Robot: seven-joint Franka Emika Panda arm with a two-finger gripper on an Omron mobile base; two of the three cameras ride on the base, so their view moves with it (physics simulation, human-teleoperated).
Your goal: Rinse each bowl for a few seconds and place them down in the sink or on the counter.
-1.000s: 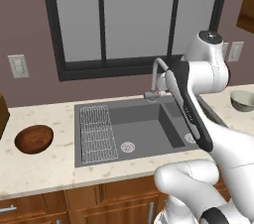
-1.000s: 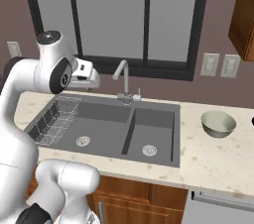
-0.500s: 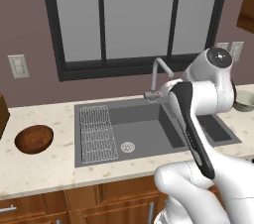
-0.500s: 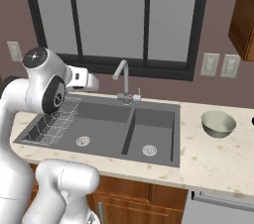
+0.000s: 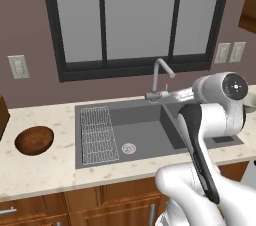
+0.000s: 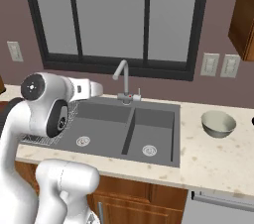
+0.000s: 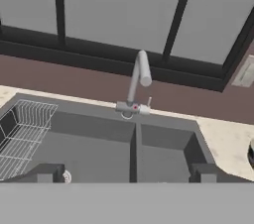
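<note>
Left base view: brown wooden bowl [image 5: 34, 140] at middle left, upright on the beige counter [image 5: 45, 170], well apart from the sink [image 5: 145, 130]; looks empty, apparently waiting for its rinse. Wire rack [image 5: 98, 134] lying in the left basin beside the round drain, nothing on it. Faucet [image 5: 161, 77] arching over the divider from the back rim, no water visible. White arm filling the lower right, raised above the right basin.

Right base view: pale grey-green bowl [image 6: 218, 123] at middle right, upright and empty on the counter just right of the sink, near enough for a short carry to the tap. Both basins bare apart from the rack at far left, partly behind the arm.

Hand view: gripper [image 7: 125, 172] at bottom centre, fingertips [image 7: 45, 173] spread wide, clasping nothing, aimed across the basins at the faucet. Sliver of a rim at the right edge, probably the pale bowl. Neither bowl yet picked up, judging by the layout.
</note>
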